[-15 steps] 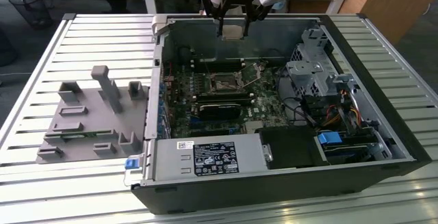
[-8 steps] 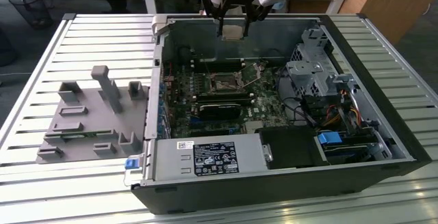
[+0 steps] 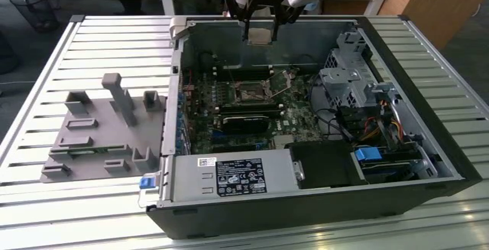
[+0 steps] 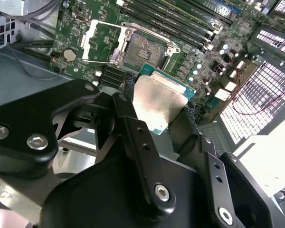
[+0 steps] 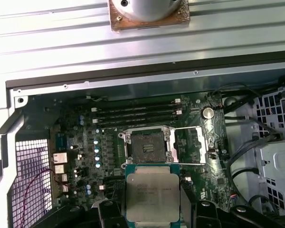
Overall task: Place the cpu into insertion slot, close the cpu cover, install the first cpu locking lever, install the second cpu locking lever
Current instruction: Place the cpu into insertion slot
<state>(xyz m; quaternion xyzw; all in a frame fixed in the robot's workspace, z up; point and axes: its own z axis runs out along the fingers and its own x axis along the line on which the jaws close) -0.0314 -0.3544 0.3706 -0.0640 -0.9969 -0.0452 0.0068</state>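
My gripper [image 3: 260, 35] hangs above the far side of the open computer case, shut on the cpu [image 3: 260, 32]. In both wrist views the cpu [image 4: 157, 97] [image 5: 152, 194], a flat square chip with a dull silver top and a green edge, sits pinched between the black fingers [image 4: 128, 84]. The insertion slot [image 5: 146, 145] [image 4: 142, 49] [image 3: 250, 94] lies bare on the motherboard, its dark pin field showing, and the chip is well above it. The cpu cover [image 5: 202, 142] [image 4: 88, 40], a thin metal frame, is flipped open beside the slot.
The case [image 3: 428, 61] lies on its side on a slatted metal table [image 3: 114, 38]. Inside are a metal drive cage [image 3: 355, 81], cables [image 3: 382, 127], a labelled power supply [image 3: 237, 177] and long memory slots [image 5: 133, 111]. A grey fixture [image 3: 99, 130] stands at the exterior view's left.
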